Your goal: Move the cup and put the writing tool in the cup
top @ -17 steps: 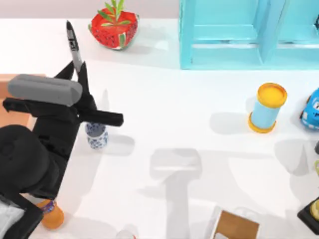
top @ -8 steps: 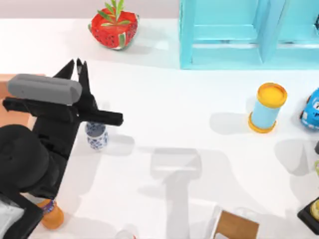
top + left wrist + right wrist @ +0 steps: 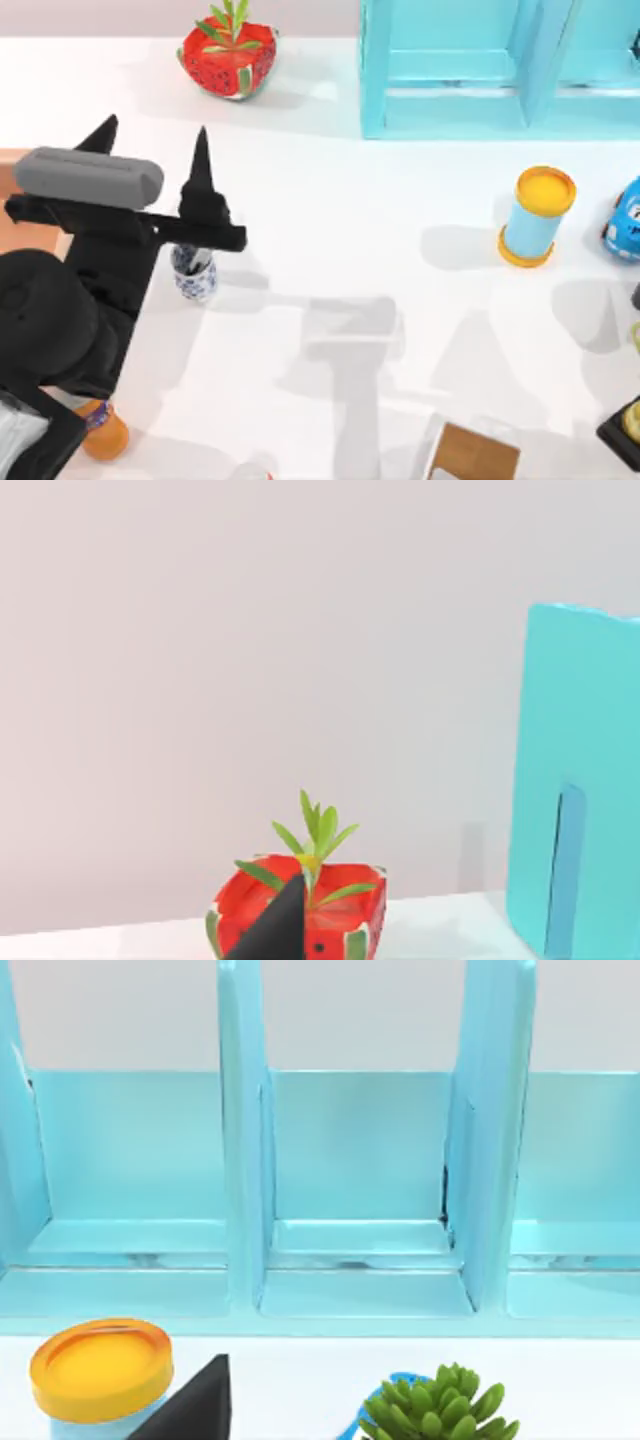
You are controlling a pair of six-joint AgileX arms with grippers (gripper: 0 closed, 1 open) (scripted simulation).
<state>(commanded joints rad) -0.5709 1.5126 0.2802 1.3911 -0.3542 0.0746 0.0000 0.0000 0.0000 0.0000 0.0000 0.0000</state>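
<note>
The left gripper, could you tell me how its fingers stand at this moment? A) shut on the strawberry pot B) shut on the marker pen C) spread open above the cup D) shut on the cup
C: the left gripper has its two fingers spread wide apart above the cup, gripping nothing.

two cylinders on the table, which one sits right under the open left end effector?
The small white cup with the blue pattern, directly below the left end effector. The taller light-blue cylinder with yellow rims stands far off at the table's right.
</note>
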